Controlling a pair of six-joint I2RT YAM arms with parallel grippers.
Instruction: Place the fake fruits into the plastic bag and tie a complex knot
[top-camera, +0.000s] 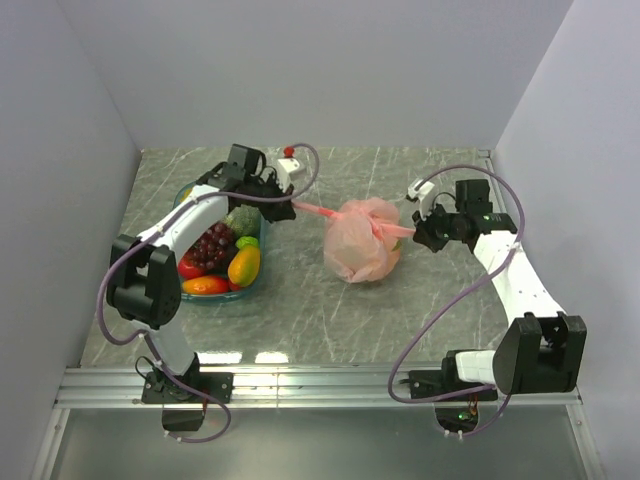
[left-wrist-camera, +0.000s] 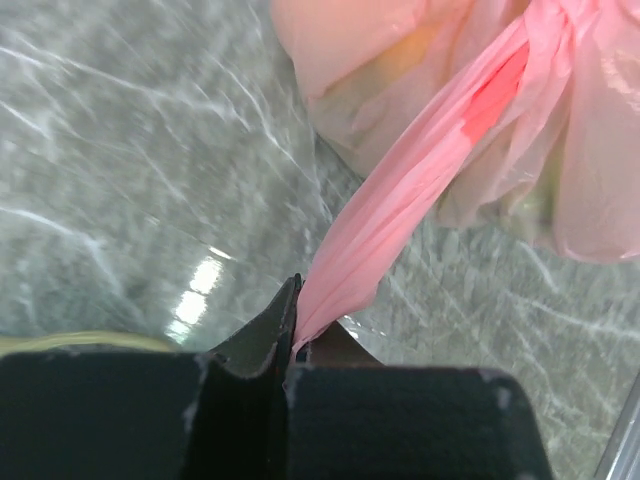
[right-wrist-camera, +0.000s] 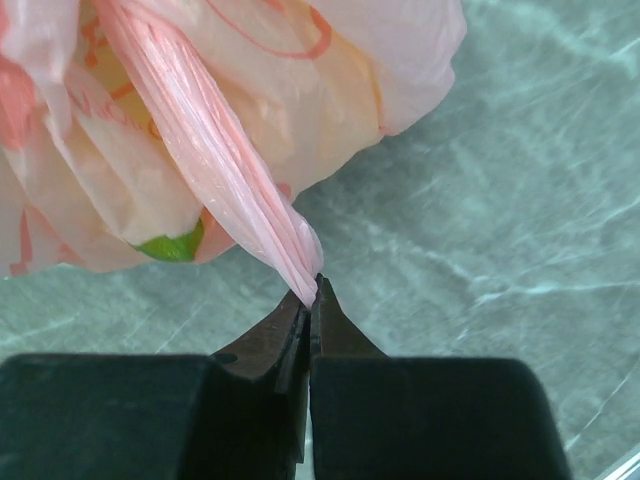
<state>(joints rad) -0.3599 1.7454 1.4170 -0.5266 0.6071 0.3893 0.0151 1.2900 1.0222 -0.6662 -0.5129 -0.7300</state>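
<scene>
Clamped shut on pink tail (left-wrist-camera: 420, 170): left gripper (left-wrist-camera: 296, 332); on opposite tail (right-wrist-camera: 215, 160): right gripper (right-wrist-camera: 312, 298). Inside plastic bag (top-camera: 358, 248), fruits (right-wrist-camera: 170, 246) veiled, indistinct.

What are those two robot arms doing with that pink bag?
They are tying the pink plastic bag shut. The left tool is pinched on the left tail of the bag, and the right tool is pinched on the right tail, one on each side. The bag sits on the table, with something green showing through it. Some fake fruits lie in the tray under the left arm, not in the bag.
</scene>
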